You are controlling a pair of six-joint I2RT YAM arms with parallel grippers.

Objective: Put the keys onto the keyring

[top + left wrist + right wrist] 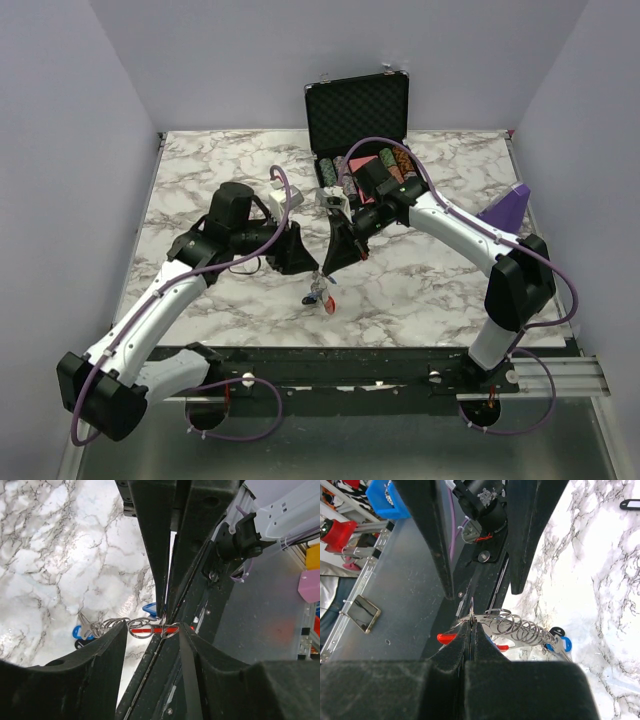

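The keyring (150,629), a red and silver oval loop, spans the gap between my left gripper's (153,636) two fingers, which are partly open. Several keys on small wire rings hang from it, with blue tags (78,631) below. In the right wrist view the keyring's silver part (492,622) carries a row of wire rings (520,627) ending at blue-tagged keys (562,644). My right gripper (471,624) is shut on one small ring at the keyring. In the top view both grippers (303,266) (330,264) meet above the hanging bunch (320,296).
An open black case (357,105) with poker chips stands at the back centre. A purple object (507,208) lies at the right edge. A dark tag (630,503) lies on the marble table (200,180). The table's front edge is just below the bunch.
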